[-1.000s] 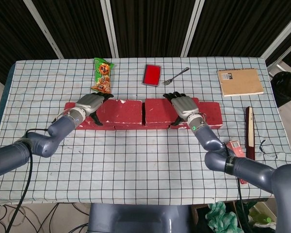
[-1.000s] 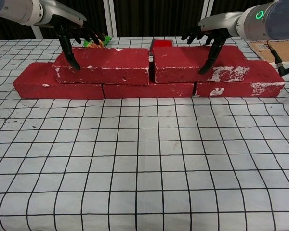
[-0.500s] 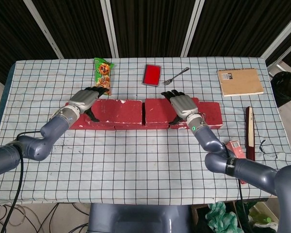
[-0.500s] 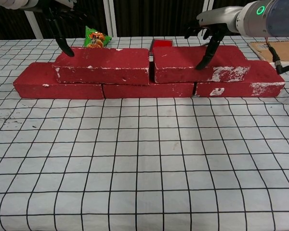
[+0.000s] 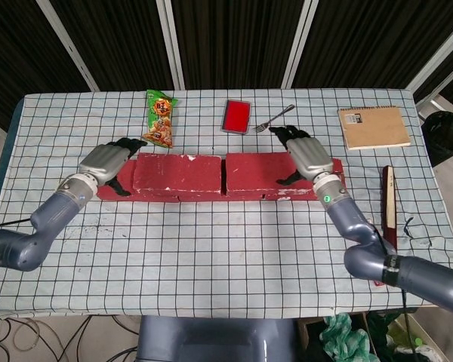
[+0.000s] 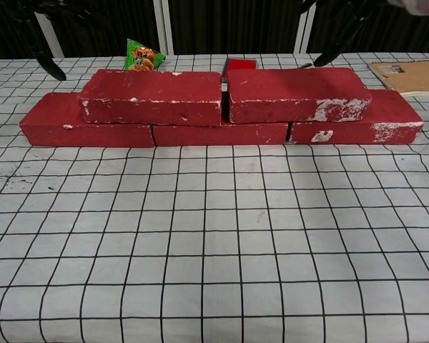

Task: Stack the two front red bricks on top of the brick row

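Between left hand [image 5: 109,161] and right hand [image 5: 308,156], two stacked bricks [image 5: 226,172].

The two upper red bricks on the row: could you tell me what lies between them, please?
Only a narrow dark gap lies between the left upper brick and right upper brick; the chest view shows it best.

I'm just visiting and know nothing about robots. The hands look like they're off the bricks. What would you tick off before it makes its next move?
1. Left upper brick sits on the bottom row: ok.
2. Right upper brick sits on the row: ok.
3. Gap between the two upper bricks: narrow, roughly over the middle lower brick: ok.
4. Left hand holds nothing, fingers apart, beside the stack's left end: ok.
5. Right hand holds nothing; whether a fingertip touches the brick: cannot tell.
6. Snack packet, red case and fork lie behind the bricks, apart from them: ok.
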You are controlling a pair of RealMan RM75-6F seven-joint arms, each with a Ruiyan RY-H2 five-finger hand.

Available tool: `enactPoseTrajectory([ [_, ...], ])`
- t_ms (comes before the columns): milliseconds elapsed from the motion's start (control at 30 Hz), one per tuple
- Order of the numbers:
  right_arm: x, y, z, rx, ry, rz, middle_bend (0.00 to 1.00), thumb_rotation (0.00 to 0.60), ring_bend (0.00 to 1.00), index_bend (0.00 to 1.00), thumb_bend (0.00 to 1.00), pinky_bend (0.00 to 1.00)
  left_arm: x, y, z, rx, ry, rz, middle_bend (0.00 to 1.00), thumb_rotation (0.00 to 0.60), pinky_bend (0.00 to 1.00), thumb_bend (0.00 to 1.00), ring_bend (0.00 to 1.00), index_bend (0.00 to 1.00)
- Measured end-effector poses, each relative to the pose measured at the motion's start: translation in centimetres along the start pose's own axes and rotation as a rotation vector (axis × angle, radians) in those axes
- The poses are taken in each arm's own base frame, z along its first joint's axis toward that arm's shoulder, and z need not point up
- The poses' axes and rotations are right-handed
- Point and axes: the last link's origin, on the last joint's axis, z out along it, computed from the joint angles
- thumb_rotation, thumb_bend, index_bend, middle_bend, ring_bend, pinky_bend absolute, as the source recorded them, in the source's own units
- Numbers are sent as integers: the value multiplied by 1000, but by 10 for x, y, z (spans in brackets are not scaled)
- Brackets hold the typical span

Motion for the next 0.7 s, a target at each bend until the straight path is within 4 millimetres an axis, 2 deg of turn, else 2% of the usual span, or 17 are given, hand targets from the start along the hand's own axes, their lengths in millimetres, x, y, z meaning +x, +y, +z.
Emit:
enactPoseTrajectory([
  [167, 24, 28, -24, -60, 65, 9, 70, 600, 27, 52, 0, 114, -10, -19, -17, 59, -25, 69, 72, 600, 156, 86, 0, 129],
  [333, 33, 47, -38, -109, 88, 25, 70, 600, 26, 50, 0, 114, -25, -39, -29, 134, -59, 104, 72, 600, 155, 87, 0, 133],
  [500, 34, 55, -42, -124, 92, 15, 70, 600, 26, 50, 0, 113, -40, -48, -27, 176, -96, 97, 72, 600, 134, 87, 0, 121],
  [700, 34, 60, -43, -136, 97, 17, 70, 600, 27, 49, 0, 114, -54, -47, -18, 171, -140, 93, 72, 600, 122, 88, 0, 91],
])
